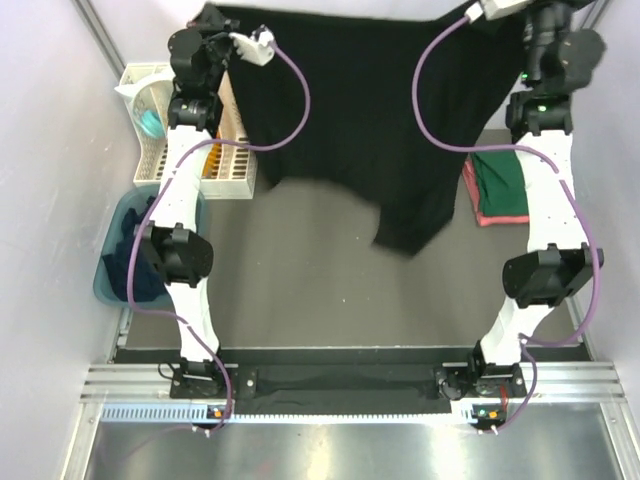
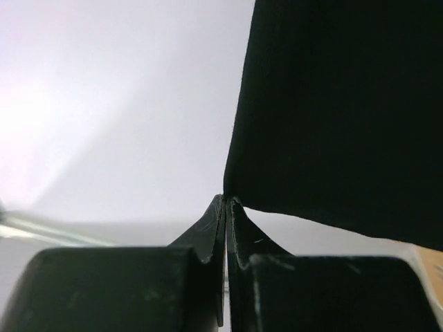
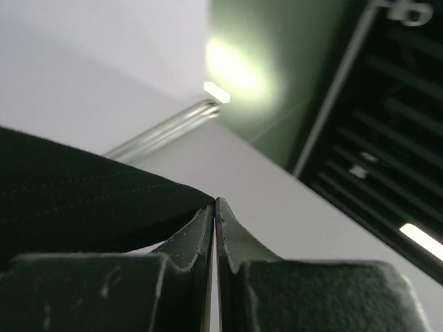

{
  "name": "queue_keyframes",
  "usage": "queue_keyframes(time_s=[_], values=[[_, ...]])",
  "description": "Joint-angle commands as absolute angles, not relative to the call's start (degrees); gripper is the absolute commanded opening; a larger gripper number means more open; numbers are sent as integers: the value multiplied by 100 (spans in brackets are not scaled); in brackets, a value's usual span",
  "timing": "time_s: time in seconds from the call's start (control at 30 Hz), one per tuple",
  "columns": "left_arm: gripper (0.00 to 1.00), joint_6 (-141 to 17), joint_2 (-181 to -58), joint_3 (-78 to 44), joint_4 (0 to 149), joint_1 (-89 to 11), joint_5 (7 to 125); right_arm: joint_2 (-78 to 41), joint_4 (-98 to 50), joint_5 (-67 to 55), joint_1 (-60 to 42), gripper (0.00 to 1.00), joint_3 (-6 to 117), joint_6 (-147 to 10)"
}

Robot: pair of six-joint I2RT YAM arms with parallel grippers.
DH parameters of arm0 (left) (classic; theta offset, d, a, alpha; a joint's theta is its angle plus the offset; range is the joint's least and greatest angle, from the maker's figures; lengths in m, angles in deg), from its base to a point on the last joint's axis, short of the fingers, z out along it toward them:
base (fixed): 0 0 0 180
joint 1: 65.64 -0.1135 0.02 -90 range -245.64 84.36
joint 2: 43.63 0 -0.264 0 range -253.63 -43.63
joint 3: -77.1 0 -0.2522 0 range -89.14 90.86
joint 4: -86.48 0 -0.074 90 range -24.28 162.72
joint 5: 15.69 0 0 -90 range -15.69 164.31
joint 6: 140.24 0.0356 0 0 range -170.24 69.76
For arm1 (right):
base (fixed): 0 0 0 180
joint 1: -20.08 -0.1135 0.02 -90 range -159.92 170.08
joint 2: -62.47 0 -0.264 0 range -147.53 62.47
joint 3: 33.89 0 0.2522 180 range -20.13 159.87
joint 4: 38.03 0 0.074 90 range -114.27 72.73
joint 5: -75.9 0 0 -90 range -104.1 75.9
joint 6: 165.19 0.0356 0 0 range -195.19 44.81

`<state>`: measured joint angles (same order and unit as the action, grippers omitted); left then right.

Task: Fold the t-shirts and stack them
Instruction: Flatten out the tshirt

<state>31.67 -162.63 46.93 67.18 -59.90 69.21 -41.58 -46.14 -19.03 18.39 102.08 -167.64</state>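
Note:
A black t-shirt (image 1: 360, 120) hangs spread out between my two raised arms at the far side of the table. Its lower edge and one sleeve drape down toward the grey tabletop. My left gripper (image 1: 211, 15) is shut on the shirt's upper left corner. In the left wrist view the gripper (image 2: 227, 199) pinches the cloth (image 2: 332, 117) at its tips. My right gripper (image 1: 522, 14) is shut on the upper right corner. In the right wrist view the gripper (image 3: 215, 201) nips the cloth (image 3: 83, 200). A folded dark green t-shirt (image 1: 500, 178) lies on a pinkish-red one (image 1: 478, 216) at the right.
A teal-blue tub (image 1: 108, 285) at the left edge holds dark navy cloth (image 1: 135, 265). A white slotted rack (image 1: 235, 165) stands behind it, beside the left arm. Purple cables (image 1: 300, 90) loop in front of the hanging shirt. White walls close in left and right.

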Motion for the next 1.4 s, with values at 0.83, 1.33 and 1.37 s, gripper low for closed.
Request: queue_keyframes(time_s=[0.83, 1.33, 1.37], values=[[0, 2369, -10551, -5477, 8011, -5299, 6807, 1606, -3890, -1927, 831, 0, 1828, -17005], [0, 2517, -9409, -5127, 4312, -5176, 6315, 3232, 292, -1902, 426, 0, 1309, -15553], [0, 2526, -9347, -5083, 3980, -5176, 6315, 3311, 541, -1806, 426, 0, 1387, -15544]])
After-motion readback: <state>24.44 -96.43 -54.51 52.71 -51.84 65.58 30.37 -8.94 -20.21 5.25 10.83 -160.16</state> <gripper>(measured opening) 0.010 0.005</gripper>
